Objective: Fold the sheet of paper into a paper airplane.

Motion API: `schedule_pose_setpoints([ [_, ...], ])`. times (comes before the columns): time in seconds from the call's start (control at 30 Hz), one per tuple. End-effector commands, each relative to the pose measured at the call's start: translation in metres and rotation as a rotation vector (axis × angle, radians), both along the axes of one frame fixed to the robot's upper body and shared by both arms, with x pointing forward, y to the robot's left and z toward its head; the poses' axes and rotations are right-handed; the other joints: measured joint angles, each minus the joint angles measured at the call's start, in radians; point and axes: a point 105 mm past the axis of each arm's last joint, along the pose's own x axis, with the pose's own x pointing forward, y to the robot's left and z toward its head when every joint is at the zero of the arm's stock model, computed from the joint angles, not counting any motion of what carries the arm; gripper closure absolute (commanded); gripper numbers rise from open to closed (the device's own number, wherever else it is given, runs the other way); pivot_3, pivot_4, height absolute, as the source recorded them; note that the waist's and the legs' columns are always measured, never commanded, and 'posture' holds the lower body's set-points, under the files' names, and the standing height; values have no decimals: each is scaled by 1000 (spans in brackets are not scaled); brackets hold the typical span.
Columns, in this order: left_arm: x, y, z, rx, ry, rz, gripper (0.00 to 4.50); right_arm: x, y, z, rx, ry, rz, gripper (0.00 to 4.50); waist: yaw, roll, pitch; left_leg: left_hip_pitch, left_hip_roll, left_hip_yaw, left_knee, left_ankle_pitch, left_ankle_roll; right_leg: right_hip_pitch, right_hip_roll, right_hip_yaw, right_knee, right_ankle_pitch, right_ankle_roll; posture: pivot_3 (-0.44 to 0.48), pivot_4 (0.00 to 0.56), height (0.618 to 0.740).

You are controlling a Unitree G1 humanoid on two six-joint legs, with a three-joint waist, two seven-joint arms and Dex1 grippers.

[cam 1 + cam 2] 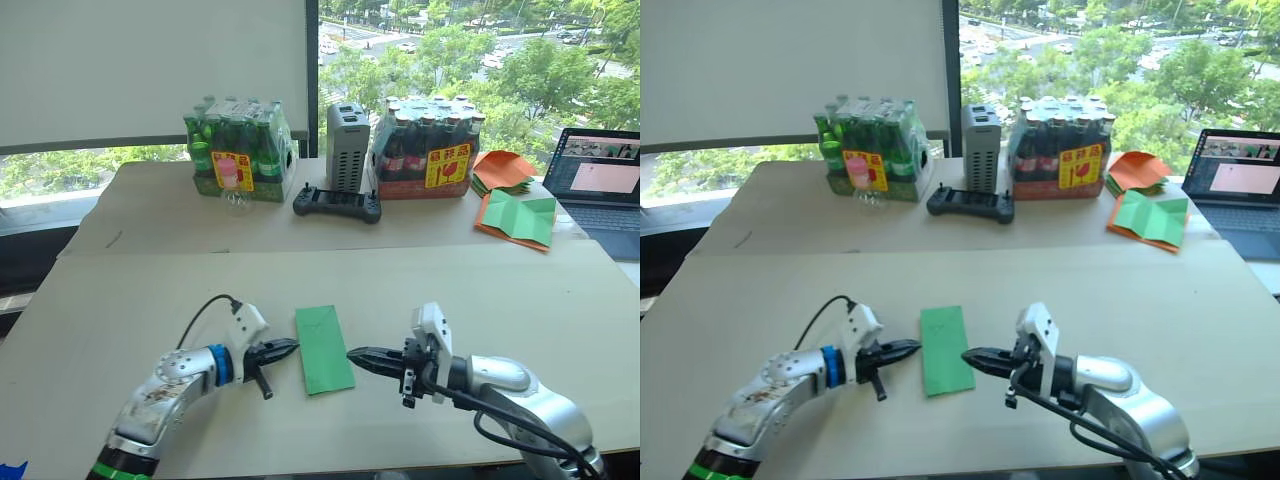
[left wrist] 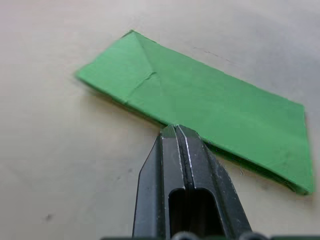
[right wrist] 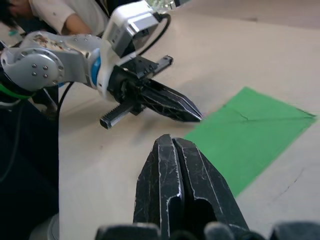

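Note:
The sheet of paper point(image 1: 324, 348) is a bright green folded strip with crease lines, lying flat on the near table between my two grippers. My left gripper point(image 1: 292, 346) is shut, its tip touching or almost touching the strip's left edge point(image 2: 175, 122). My right gripper point(image 1: 354, 354) is shut too, its tip just off the strip's right edge and holding nothing. In the right wrist view the paper point(image 3: 250, 135) lies beyond my closed fingers point(image 3: 175, 150), with the left gripper point(image 3: 195, 116) opposite.
On the far table stand two shrink-wrapped bottle packs point(image 1: 240, 150) point(image 1: 430, 150), a grey box point(image 1: 347, 145), a black controller point(image 1: 336, 204), an orange paper pile point(image 1: 500, 170) and a green sheet backed with orange point(image 1: 520, 220). A laptop point(image 1: 600, 190) sits at the far right.

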Motion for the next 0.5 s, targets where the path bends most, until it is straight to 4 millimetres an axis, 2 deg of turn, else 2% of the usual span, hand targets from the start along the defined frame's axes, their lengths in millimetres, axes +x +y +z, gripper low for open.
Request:
schedule_pose_setpoints([
  [0.03,-8,4,19,-14,-36,-7,4500,-4,-2,2,-8,-9,13,4481,1,0,0,0,0,0,0,0,0,0,0,0,0,0,0,0,150,735],
  [0.13,-9,3,17,1,-34,-7,4500,-1,-5,-1,-22,-5,-4,4481,3,0,0,0,-1,0,2,0,0,1,-1,0,-1,0,0,0,150,735],
  [0.27,-8,-13,14,-11,-31,-55,4500,4,-10,-2,-30,-9,-38,4481,6,0,0,0,-1,1,3,0,0,2,-1,0,0,0,0,0,150,735],
  [0.5,0,-22,-10,30,-1,-97,4500,4,-12,4,-32,-29,-50,4481,1,0,1,-1,-1,1,3,0,1,1,-1,0,0,0,0,0,150,735],
])
